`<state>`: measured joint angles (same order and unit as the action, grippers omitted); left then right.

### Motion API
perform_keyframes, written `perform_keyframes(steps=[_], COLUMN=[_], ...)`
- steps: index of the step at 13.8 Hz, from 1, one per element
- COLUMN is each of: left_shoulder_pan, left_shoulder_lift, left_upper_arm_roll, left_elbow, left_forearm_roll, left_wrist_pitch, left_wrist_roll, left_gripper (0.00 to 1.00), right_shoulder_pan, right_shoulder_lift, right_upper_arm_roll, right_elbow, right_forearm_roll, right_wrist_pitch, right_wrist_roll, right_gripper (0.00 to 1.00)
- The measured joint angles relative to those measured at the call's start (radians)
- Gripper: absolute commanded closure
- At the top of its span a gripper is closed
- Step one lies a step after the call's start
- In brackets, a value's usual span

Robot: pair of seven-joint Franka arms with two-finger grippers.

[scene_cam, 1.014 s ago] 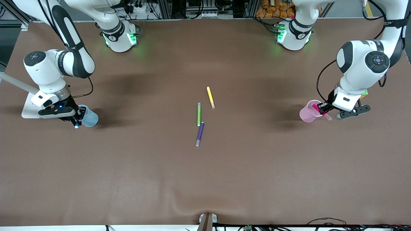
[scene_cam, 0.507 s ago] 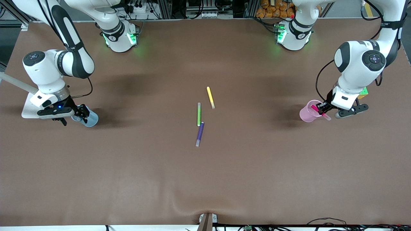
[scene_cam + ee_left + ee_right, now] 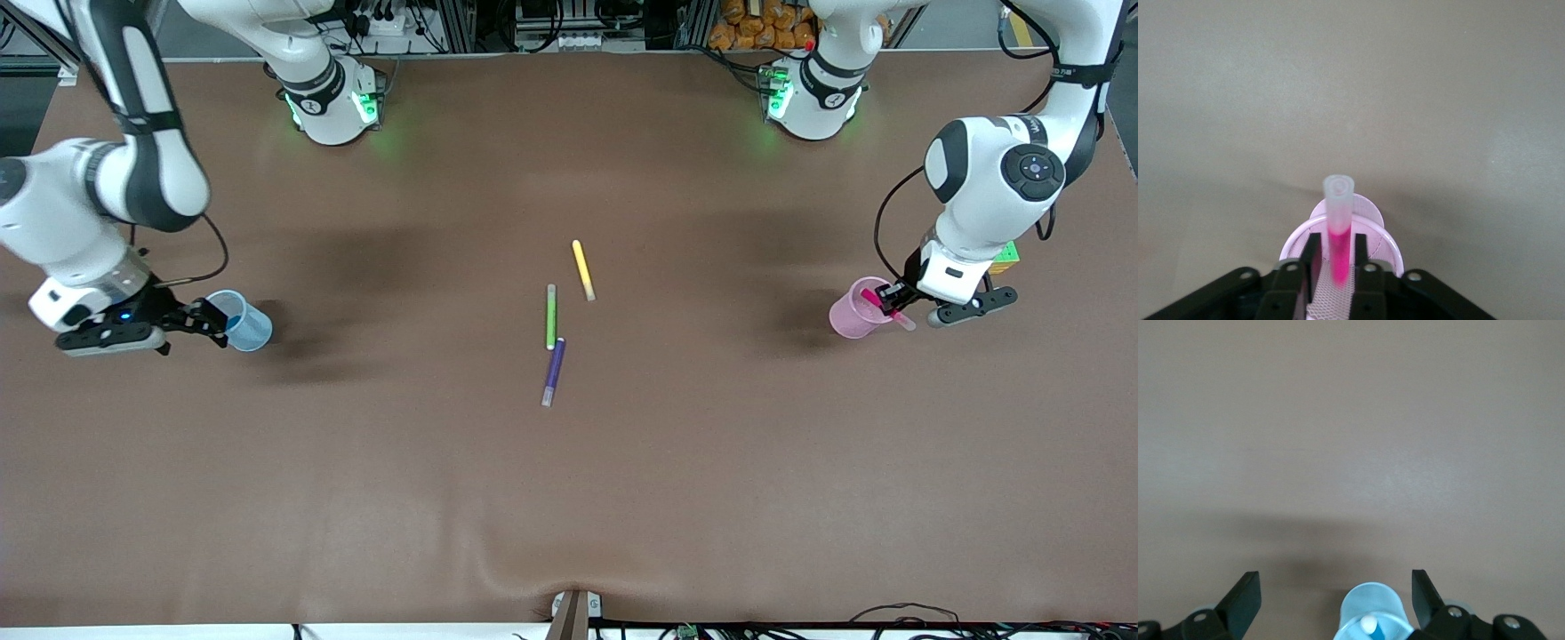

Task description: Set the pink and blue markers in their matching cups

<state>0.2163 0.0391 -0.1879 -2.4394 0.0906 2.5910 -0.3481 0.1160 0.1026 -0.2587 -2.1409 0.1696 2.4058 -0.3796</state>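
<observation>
You have the left gripper over the rim of the pale pink translucent plastic cup, which stands on the brown worktop toward the left arm's end. Its jaws are narrow and sit on either side of the slim magenta-pink marker with the pale translucent cap; from the left wrist view you see the pink barrel between the two black fingers, cap end pointing away from the wrist, lower end hidden. In the front view the marker slants across the cup's rim. You cannot tell whether the fingers actually press the barrel or stand just clear of it. Your right gripper is just beside the pale blue translucent plastic cup, toward the right arm's end of the worktop, with its jaws spread wide and nothing between them. In the right wrist view the cup shows between the two open fingers, and the bright blue marker with the white end stands inside it, white tip up. Near the middle of the worktop lie three loose slim pens: a yellow pen farthest from the front camera, a green pen nearer, and a darker purple pen nearest, its upper end just beside the green pen's lower end.
</observation>
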Motion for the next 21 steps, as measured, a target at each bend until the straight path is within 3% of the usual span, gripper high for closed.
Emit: perform_keyframes(steps=[6,9,18,21], left_shoulder_pan=[0.000,0.000,-0.005,-0.005], left_shoulder_lift=[0.000,-0.011,-0.056,-0.079], left_upper_arm_roll=[0.000,-0.002,-0.090,-0.099], left_elbow=[0.012,0.093,0.547,0.708], left_forearm_roll=[0.000,0.000,-0.003,-0.005], left_wrist_pitch=[-0.028,-0.179,-0.785,-0.954], left_wrist_roll=[-0.001,-0.003,0.053,0.127], left_gripper=[0.00,0.00,0.00,0.00], right_shoulder_pan=[-0.006,-0.007,-0.086,-0.084], right_shoulder_lift=[0.069,0.117,0.115,0.067], right_upper_arm_roll=[-0.009,-0.010,-0.029,-0.020], right_elbow=[0.381,0.553,0.758,0.788], right_forearm_roll=[0.006,0.006,0.002,-0.072], right_wrist_pitch=[-0.445,-0.593,-0.918,-0.991], right_wrist_roll=[0.004,0.017,0.171,0.242], right_gripper=[0.00,0.00,0.00,0.00])
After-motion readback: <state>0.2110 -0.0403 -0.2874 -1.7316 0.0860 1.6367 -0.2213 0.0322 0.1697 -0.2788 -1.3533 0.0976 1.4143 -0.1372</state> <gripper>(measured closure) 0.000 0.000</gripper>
